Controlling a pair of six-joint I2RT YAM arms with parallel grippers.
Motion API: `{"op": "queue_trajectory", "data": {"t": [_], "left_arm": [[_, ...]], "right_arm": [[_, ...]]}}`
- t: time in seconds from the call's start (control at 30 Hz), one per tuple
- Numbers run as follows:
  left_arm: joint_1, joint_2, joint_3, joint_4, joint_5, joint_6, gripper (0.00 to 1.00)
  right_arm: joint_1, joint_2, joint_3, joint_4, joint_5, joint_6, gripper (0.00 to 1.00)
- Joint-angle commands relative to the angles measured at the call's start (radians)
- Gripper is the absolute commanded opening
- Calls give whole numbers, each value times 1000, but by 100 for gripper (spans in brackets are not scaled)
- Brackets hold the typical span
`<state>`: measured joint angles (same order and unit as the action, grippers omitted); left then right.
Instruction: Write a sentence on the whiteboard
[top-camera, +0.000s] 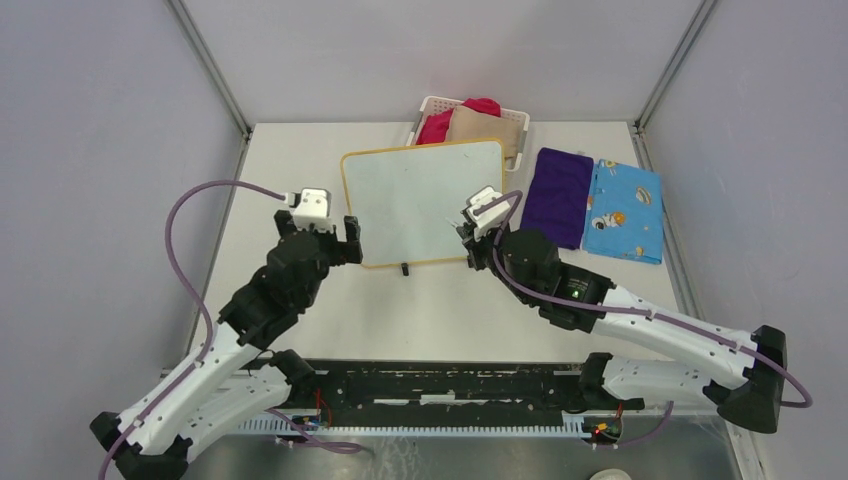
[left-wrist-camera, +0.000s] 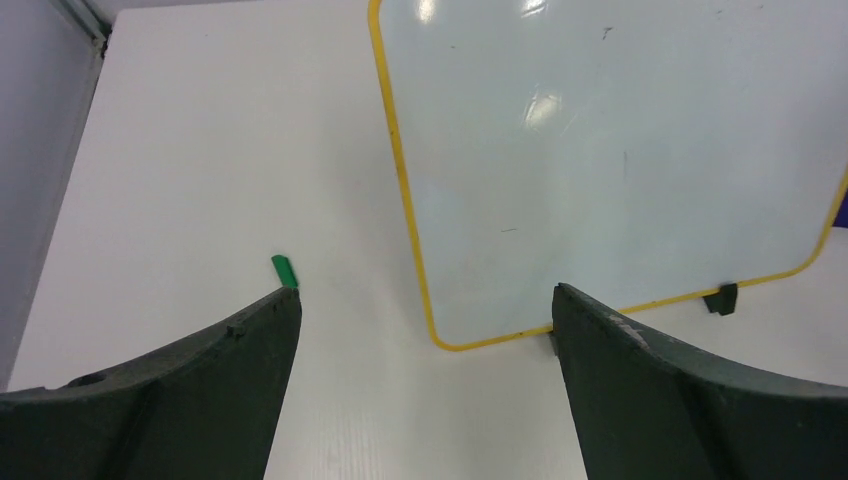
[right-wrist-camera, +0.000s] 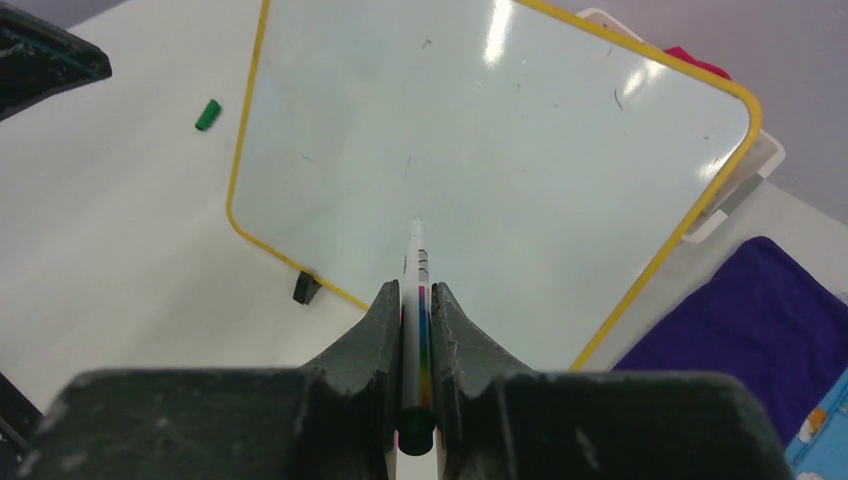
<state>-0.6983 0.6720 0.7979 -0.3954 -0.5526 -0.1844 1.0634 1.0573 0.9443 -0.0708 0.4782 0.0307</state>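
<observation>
- While the whiteboard (top-camera: 425, 200) sits mid-table with no writing on it, it spreads at 12 o'clock from my right gripper (right-wrist-camera: 413, 292), which hangs over its 5 o'clock corner.
- Marker (right-wrist-camera: 414, 255) runs 6 to 12, tip toward the board; contact, cannot tell.
- Right fingers narrow, clamped on the marker; this arm is nearer for writing, I judge.
- Left gripper (left-wrist-camera: 425, 300) wide apart, holding nothing, at the board's 7 o'clock corner; green cap (left-wrist-camera: 285, 270) just past its left fingertip.

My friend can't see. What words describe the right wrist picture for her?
The right claw grips a marker, its tip pointing at a blank, yellow-framed whiteboard. A small green cap lies on the table left of the board.
</observation>
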Motion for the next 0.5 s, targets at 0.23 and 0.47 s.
{"op": "queue_trajectory", "data": {"t": [0.23,0.47], "left_arm": [[323,226,32,118,274,-220,100],[366,341,43,75,653,-248,95]], "right_arm": [[5,-109,-114,49,16,-45,0],[5,-177,-171,52,37,-80,0]]}}
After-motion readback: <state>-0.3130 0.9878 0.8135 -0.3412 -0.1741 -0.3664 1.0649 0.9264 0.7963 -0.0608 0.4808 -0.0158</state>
